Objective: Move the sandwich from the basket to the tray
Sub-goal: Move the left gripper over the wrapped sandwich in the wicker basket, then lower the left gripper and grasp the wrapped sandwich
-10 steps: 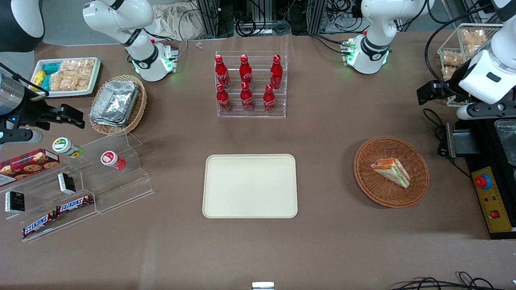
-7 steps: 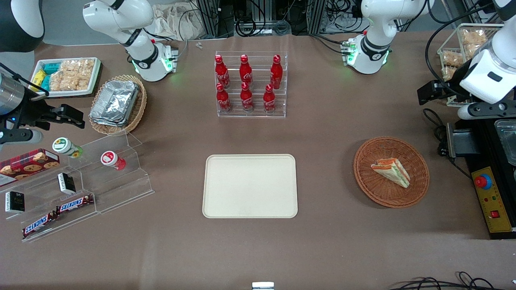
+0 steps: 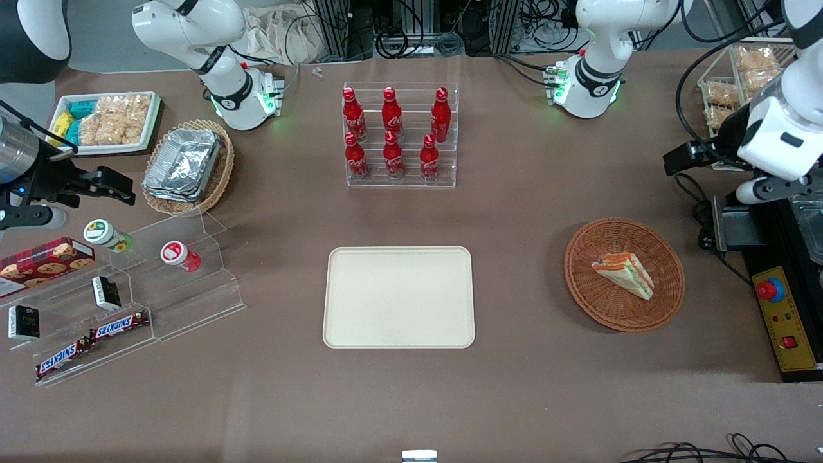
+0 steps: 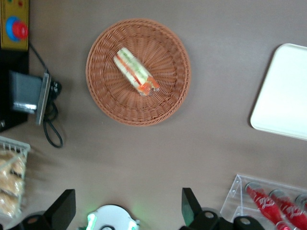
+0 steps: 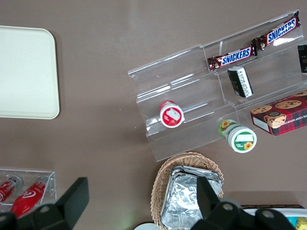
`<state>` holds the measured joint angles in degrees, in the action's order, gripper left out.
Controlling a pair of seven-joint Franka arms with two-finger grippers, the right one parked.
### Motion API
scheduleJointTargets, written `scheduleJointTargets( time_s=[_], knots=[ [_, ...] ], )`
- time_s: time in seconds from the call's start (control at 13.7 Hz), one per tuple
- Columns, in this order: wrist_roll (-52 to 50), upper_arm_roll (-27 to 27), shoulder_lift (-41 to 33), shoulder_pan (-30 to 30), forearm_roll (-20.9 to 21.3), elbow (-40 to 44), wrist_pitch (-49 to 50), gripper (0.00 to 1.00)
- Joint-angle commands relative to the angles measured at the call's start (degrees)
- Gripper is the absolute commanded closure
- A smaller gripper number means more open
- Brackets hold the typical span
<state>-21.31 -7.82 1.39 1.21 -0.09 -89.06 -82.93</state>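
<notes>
Front view: the sandwich is seen lying on its side in the round reddish-brown basket, toward the working arm's end of the table. The cream tray is laid flat near the middle of the table, well apart from the basket, with bare brown table between them. Nothing is carried on the tray. The left arm's gripper is held high above the table at the working arm's end, farther from the front camera than the basket and well apart from it. An acrylic rack of red cola bottles is placed farther from the front camera than the tray.

From the left wrist view, the sandwich is shown near the centre of the basket, its orange-red and green layers facing up. A corner of the tray is seen to one side, apart from the basket. The gripper is shown with its two dark fingers spread wide and nothing between them. Bagged beige snacks in a wire holder are visible beside the gripper.
</notes>
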Motion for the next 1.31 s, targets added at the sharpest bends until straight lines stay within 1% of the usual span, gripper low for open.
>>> scheduleJointTargets(
  time_s=[0.0,0.07,0.36,0.51,0.66,0.8,1.24],
  knots=[
    [-7.93,0.27,1.24,0.37,-0.96,-4.17,-3.97,0.01],
    [-11.09,0.27,1.33,0.64,-0.61,-6.80,-6.86,0.01],
    [-17.52,0.35,1.68,1.17,-0.43,-17.70,-18.72,0.01],
    [-22.00,0.70,3.70,2.13,-0.26,-21.40,-25.40,0.01],
    [-26.75,0.97,7.64,2.22,-0.09,-22.04,-29.29,0.01],
    [-29.40,2.02,11.34,2.22,1.23,-22.38,-32.97,0.01],
    [-33.80,2.38,15.57,2.40,1.50,-29.14,-48.88,0.01]
  ],
)
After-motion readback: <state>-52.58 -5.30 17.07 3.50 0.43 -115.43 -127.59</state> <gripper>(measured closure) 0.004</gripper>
